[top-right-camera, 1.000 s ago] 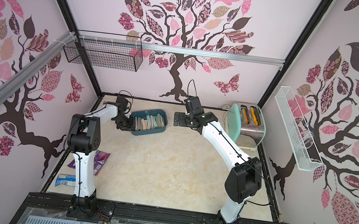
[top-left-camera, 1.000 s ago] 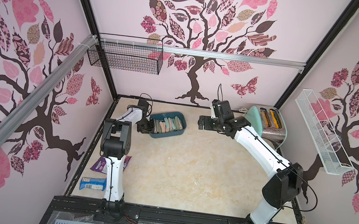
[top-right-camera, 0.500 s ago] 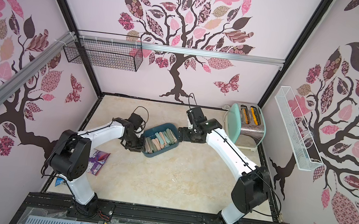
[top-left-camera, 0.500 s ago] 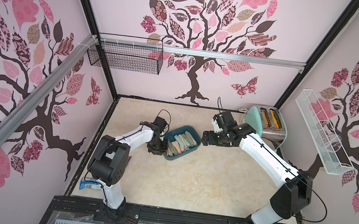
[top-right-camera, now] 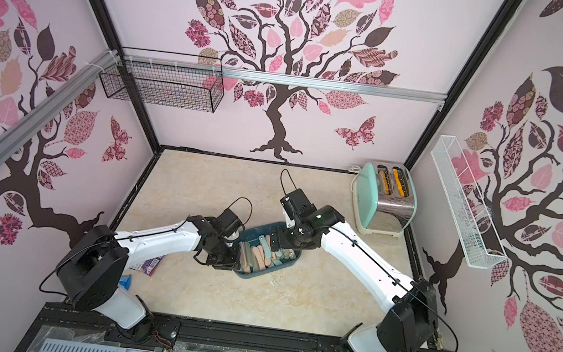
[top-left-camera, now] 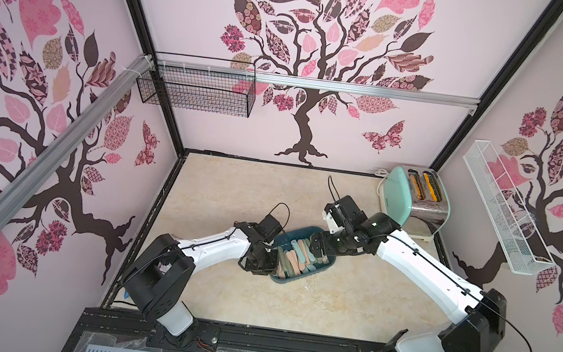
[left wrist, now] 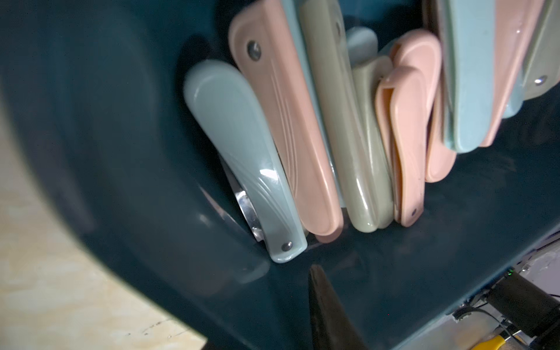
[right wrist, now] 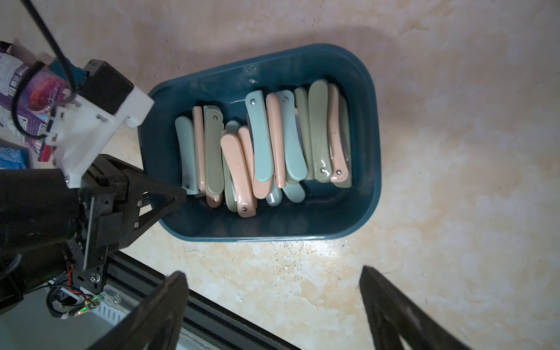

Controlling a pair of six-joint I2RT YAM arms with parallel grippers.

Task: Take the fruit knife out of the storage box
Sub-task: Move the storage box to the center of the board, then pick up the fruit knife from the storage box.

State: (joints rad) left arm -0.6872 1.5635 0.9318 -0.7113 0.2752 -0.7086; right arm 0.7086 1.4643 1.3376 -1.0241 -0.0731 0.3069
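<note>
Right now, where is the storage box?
In both top views, the storage box sits mid-table between the left gripper and the right gripper.

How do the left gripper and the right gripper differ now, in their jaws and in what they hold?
The left gripper is part open at the rim of the dark teal plastic storage box; the right gripper stands wide open and holds nothing. The left one touches the box; the right one hangs clear of it. Both are black and close to the box.
</note>
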